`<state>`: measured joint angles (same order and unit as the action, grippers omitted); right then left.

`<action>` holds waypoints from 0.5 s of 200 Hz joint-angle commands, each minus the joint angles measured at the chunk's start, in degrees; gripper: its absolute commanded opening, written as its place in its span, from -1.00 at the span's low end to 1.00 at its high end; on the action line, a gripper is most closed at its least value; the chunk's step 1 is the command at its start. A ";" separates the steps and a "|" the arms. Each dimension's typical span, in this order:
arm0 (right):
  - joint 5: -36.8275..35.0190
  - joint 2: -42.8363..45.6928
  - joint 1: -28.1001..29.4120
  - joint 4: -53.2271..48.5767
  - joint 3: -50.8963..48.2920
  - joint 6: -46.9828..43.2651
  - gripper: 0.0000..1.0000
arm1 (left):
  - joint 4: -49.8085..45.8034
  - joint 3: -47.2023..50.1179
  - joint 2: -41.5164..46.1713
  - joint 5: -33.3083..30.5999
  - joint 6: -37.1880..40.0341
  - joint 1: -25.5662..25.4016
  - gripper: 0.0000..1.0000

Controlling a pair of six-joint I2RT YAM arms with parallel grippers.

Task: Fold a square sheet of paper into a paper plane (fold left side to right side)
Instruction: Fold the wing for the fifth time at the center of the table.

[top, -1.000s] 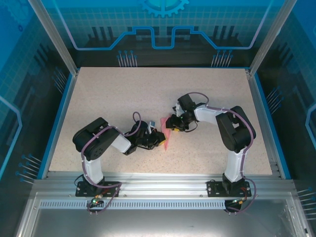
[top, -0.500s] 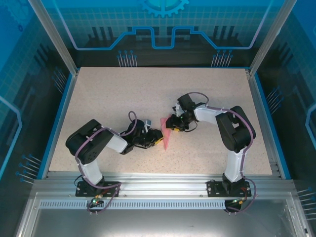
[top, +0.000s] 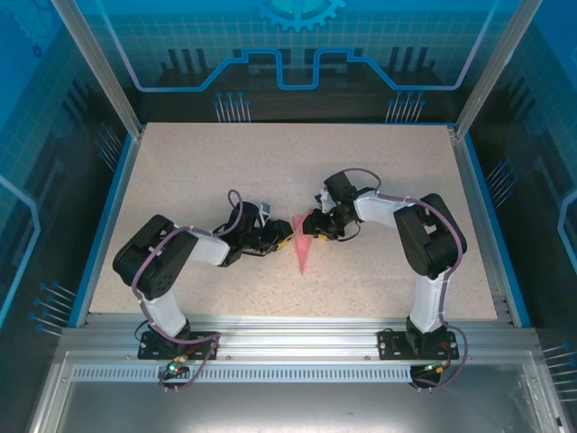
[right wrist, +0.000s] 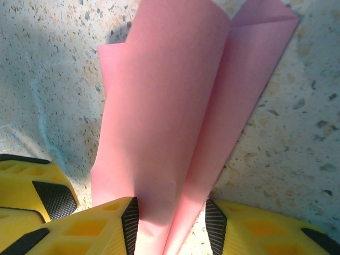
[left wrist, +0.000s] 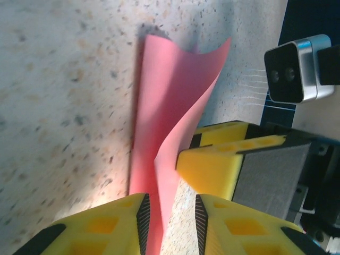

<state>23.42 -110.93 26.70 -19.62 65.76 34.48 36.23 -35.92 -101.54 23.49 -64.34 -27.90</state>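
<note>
Your left gripper (left wrist: 170, 215) straddles the paper plane (left wrist: 170, 101) flap, jaws apart, ready to crease; your right gripper (right wrist: 171, 218) brackets the tail as anchor, can't tell if clamped

From above, the paper plane (top: 302, 251) was too small for its creases to be read. Its end toward the tabletop's far edge lay partly hidden under the right gripper (top: 312, 227). Whether the left gripper (top: 282, 240) touched it could not be told, but both grippers stood partly open. In the left wrist view the picture's bottom edge cut the plane off between the fingers (left wrist: 139, 215), and its outline was slightly blurred. The right wrist view cut it off likewise, so whether the pads (right wrist: 130, 215) pressed it stayed unclear.
</note>
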 commanded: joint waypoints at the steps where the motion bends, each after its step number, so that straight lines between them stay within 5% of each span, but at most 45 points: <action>1: -0.39 -3.17 2.83 1.31 -0.72 -0.39 -0.15 | -1.42 -2.53 -2.97 2.24 1.28 0.52 -0.36; 100: -0.05 -2.81 2.83 1.34 -0.64 -0.69 -0.15 | -1.85 -6.77 -9.51 2.72 1.33 0.50 -0.69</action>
<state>23.42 -110.93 26.70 -19.62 65.76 34.46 35.79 -41.28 -109.23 25.19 -64.20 -27.83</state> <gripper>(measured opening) 0.425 0.184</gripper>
